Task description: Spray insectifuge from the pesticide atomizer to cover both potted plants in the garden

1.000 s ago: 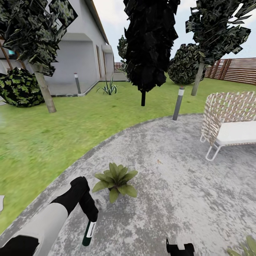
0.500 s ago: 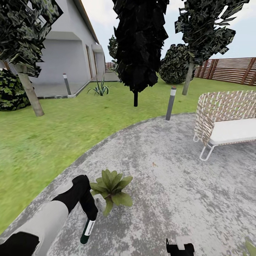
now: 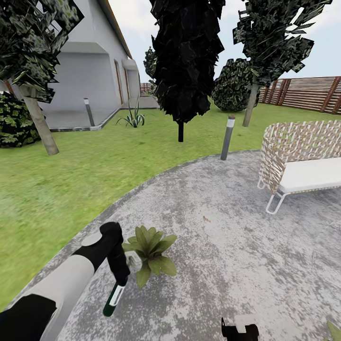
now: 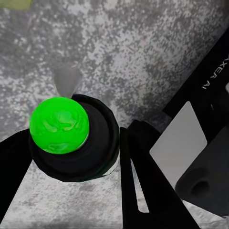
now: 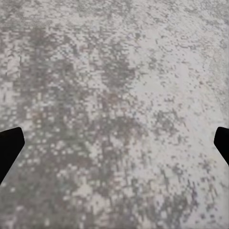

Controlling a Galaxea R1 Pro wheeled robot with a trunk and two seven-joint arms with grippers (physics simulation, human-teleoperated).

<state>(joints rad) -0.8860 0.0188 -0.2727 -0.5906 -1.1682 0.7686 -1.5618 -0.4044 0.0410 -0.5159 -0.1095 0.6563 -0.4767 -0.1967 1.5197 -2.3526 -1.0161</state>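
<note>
With your left gripper [image 3: 118,284] clamped on the pesticide atomizer [image 3: 112,300], hanging at seven o'clock of the near potted plant [image 3: 150,251], pickup is done, spraying both plants remains.

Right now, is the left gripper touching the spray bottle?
Touching. The left wrist view shows the left gripper with its dark fingers pressed on both sides of the spray bottle.
</note>
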